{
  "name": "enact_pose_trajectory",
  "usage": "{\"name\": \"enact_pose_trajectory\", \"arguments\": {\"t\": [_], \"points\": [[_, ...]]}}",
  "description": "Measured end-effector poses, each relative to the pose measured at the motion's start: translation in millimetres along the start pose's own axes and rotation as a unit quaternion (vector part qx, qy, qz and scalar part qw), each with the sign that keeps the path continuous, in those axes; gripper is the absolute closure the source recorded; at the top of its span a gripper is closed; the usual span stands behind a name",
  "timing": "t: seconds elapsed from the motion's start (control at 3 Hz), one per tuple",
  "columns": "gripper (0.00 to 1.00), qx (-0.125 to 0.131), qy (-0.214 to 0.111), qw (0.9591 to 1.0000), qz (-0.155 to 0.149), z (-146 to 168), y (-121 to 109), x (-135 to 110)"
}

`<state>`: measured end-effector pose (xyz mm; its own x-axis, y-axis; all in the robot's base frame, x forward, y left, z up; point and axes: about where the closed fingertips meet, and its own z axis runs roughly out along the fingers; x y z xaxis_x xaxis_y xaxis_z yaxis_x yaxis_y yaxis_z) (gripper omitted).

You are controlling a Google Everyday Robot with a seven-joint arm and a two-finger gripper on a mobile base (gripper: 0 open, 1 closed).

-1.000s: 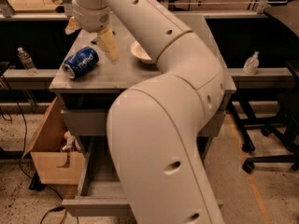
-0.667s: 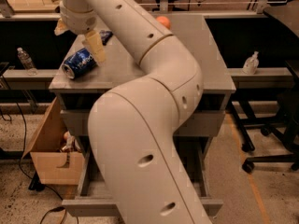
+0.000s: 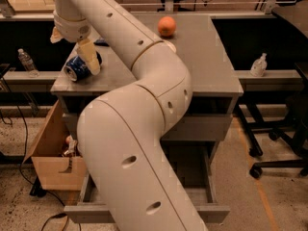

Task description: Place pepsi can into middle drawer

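Note:
The pepsi can (image 3: 77, 69) lies on its side near the front left corner of the grey cabinet top (image 3: 207, 57), its silver end facing front left. My gripper (image 3: 73, 46) hangs just above and behind the can, open, with one tan fingertip (image 3: 90, 57) down in front of the can's right part and the other up at the left. It holds nothing. The middle drawer (image 3: 215, 213) is pulled out below the top drawer front (image 3: 211, 127). My arm hides most of its inside.
An orange (image 3: 166, 26) sits at the back of the cabinet top, and a dark packet (image 3: 101, 42) lies behind the can. A cardboard box (image 3: 48, 153) stands on the floor at left. A water bottle (image 3: 26, 61), a white bottle (image 3: 258, 65) and chair bases (image 3: 276, 148) flank the cabinet.
My arm has swung left and the gripper has moved left and lower, onto the can's right side. The orange has come into view. The can has not moved.

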<state>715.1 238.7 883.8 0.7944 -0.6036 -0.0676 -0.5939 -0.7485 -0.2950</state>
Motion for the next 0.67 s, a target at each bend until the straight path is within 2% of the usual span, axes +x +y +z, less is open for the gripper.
{"name": "enact_pose_trajectory", "arguments": {"t": [0.67], "points": [[0.02,-0.016,-0.010,0.9989,0.042,24,13,21]]}}
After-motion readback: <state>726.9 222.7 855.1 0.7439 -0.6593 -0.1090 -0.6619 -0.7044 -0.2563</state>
